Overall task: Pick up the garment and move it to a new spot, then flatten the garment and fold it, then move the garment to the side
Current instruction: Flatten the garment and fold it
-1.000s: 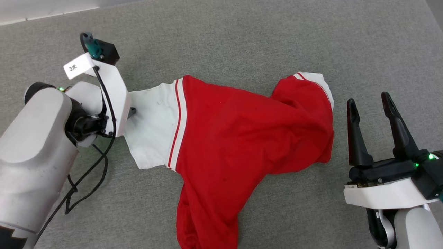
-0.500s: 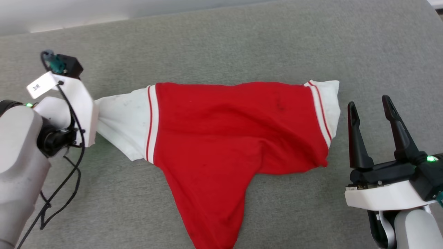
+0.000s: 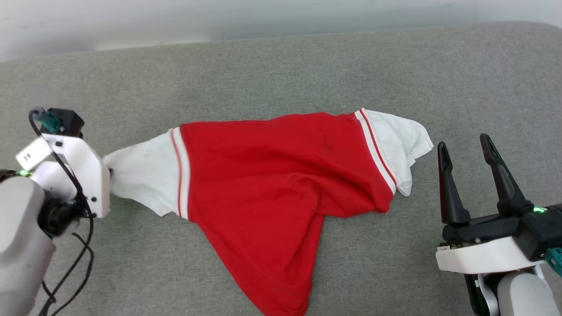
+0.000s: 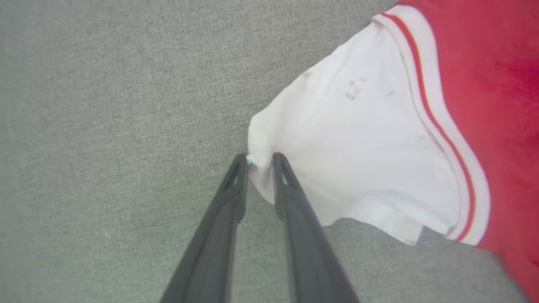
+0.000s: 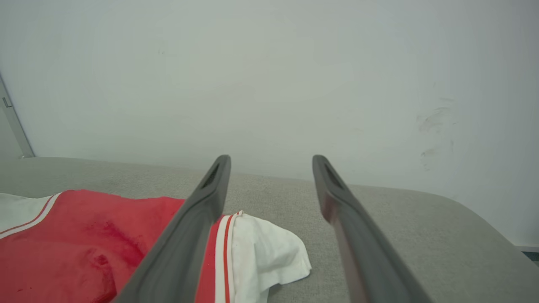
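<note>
The red garment (image 3: pixel 272 193) lies stretched across the grey surface, back side up, no lettering showing. Its white sleeves point left and right, and its red body trails toward the near edge. My left gripper (image 4: pixel 260 159) is shut on the tip of the left white sleeve (image 4: pixel 362 139); in the head view the left wrist (image 3: pixel 83 175) hides the fingers. The right sleeve (image 3: pixel 401 140) lies loose. My right gripper (image 3: pixel 463 147) stands open just right of it, above the surface, holding nothing. In the right wrist view the right sleeve (image 5: pixel 269 252) shows between the open fingers, beyond them.
The grey padded surface (image 3: pixel 281 70) stretches wide around the garment, ending at a pale wall (image 5: pixel 269 75) along its far edge. A black cable (image 3: pixel 74 263) hangs from my left wrist.
The camera has tilted, shifting the whole view. My left gripper has pulled the left sleeve further left and nearer, stretching the garment out; the right sleeve has unfolded. The right gripper stays open.
</note>
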You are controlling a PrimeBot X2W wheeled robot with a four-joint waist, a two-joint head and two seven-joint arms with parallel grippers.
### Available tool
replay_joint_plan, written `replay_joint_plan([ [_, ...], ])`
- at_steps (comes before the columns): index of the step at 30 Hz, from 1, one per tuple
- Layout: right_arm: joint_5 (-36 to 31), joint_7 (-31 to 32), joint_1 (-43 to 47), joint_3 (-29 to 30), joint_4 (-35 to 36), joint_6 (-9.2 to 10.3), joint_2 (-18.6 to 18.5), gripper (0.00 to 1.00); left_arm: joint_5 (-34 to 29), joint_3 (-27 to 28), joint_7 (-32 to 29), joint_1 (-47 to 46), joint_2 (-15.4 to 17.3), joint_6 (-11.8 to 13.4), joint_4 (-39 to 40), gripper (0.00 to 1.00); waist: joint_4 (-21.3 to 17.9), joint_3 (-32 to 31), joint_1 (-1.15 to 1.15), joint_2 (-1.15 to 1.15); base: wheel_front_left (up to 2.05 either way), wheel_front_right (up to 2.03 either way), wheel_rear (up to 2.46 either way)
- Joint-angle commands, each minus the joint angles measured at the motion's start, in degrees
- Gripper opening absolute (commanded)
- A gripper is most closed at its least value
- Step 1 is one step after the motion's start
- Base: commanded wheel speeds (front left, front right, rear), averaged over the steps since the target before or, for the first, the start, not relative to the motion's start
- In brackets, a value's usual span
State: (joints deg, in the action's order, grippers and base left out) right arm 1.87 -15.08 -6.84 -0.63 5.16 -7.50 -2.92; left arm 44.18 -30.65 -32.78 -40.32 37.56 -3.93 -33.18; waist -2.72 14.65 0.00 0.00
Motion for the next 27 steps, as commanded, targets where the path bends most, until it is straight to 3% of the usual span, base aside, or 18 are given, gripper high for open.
replay_joint_plan([
  [1, -0.22, -0.14, 0.29, 0.14, -0.23, 0.02, 0.08, 1.0, -0.27, 0.12, 1.9, 0.92, -0.52, 0.16, 0.84, 1.0, 0.43, -0.47, 0.0, 0.0, 0.0, 0.0, 0.0],
  [4, -0.63, -0.14, 0.22, 0.32, -0.43, 0.02, 0.08, 1.0, -0.96, 1.52, 10.45, 2.43, -1.76, 0.13, 3.14, 1.0, 0.84, -1.26, 0.0, 0.0, 0.0, 0.0, 0.0],
  [10, -1.51, -0.14, 0.7, 1.36, -0.14, 0.02, 0.08, 1.0, -5.47, 3.89, 34.88, 5.98, -3.54, -0.48, 8.04, 1.0, 1.67, -3.79, 0.0, 0.0, 0.0, 0.0, 0.0],
  [13, -2.04, -0.14, 1.4, 2.05, -0.24, 0.02, 0.08, 1.0, -8.21, 4.16, 44.25, 9.21, -4.27, 0.68, 11.06, 1.0, 2.31, -5.54, 0.0, 0.0, 0.0, 0.0, 0.0],
  [17, -2.53, -0.14, 2.5, 2.85, -0.09, 0.02, 0.09, 1.0, -13.78, 5.07, 47.84, 15.36, -5.61, 5.32, 17.52, 1.0, 3.24, -7.49, 0.0, 0.0, 0.0, 0.0, 0.0],
  [21, -2.8, -0.14, 3.3, 2.92, 0.24, 0.02, 0.07, 1.0, -19.13, 10.92, 47.98, 23.93, -9.22, 9.39, 28.81, 1.0, 3.62, -8.64, 0.0, 0.0, 0.0, 0.0, 0.0],
  [27, -3.0, -0.13, 3.92, 2.21, 0.59, 0.02, 0.06, 1.0, -24.3, 19.29, 47.96, 36.63, -16.62, 11.77, 39.8, 1.0, 3.44, -9.17, 0.0, 0.0, 0.0, 0.0, 0.0],
])
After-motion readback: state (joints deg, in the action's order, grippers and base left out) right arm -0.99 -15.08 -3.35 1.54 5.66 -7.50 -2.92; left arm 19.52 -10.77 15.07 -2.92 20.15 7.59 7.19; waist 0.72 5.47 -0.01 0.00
